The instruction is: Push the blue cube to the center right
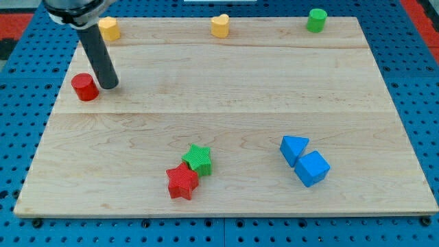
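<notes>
The blue cube (313,168) lies near the view's bottom right of the wooden board (226,75). A blue triangular block (293,149) touches its upper left side. My tip (109,86) is at the view's left, just to the right of a red cylinder (85,87). The tip is far from the blue cube, well to its upper left.
A green star (198,158) and a red star (182,181) sit together at the view's bottom middle. A yellow block (108,28), a yellow heart-like block (220,26) and a green cylinder (316,20) line the board's top edge.
</notes>
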Tool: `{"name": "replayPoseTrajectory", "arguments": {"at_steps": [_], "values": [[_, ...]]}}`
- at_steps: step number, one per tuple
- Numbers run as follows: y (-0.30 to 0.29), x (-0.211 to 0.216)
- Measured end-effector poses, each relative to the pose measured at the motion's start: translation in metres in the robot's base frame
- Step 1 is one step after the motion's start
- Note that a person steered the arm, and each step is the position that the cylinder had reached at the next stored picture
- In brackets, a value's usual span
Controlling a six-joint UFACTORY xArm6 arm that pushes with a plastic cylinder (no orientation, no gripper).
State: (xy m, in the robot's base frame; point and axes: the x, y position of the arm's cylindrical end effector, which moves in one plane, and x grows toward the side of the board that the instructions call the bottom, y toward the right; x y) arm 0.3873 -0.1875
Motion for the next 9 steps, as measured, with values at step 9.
{"name": "replayPoseTrajectory", "arguments": {"at_steps": [9], "values": [[0.253, 0.199]]}}
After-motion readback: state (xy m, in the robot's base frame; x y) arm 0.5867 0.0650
